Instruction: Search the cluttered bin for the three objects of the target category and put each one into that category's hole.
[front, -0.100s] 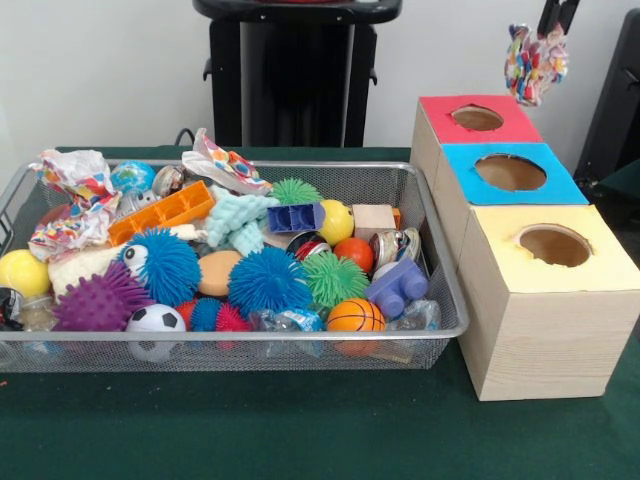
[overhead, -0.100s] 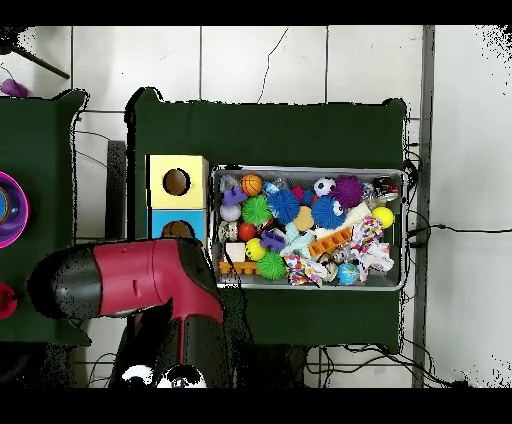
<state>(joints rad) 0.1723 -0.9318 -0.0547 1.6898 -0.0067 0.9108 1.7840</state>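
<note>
A: Where's the gripper (front, -0.100s: 537, 62)?
B: Up high above the red-topped box (front, -0.100s: 478, 120), at the far end of the box row. The jaws are clamped on a crumpled multicoloured wrapper, which hangs clear of the hole.
A: Boxes?
B: Three wooden ones in a row along the bin's short side, on the green counter (front, -0.100s: 300, 430): red top farthest from the counter's front edge, blue-topped box (front, -0.100s: 510, 172) in the middle, yellow-topped box (front, -0.100s: 552, 245) nearest it. One round hole in each lid.
A: Bin?
B: The wire mesh bin (front, -0.100s: 230, 350) is full. There's a blue spiky ball (front, -0.100s: 268, 280), green spiky ball (front, -0.100s: 335, 277), purple spiky ball (front, -0.100s: 100, 300), a soccer ball (front, -0.100s: 155, 320), mini basketball (front, -0.100s: 355, 315), yellow ball (front, -0.100s: 22, 272), orange tray (front, -0.100s: 160, 212) and a purple block (front, -0.100s: 398, 287).
A: Overhead?
B: The red arm (overhead, -0.100s: 140, 278) covers the red-topped box there. I can't make out the wrapper under it.
</note>
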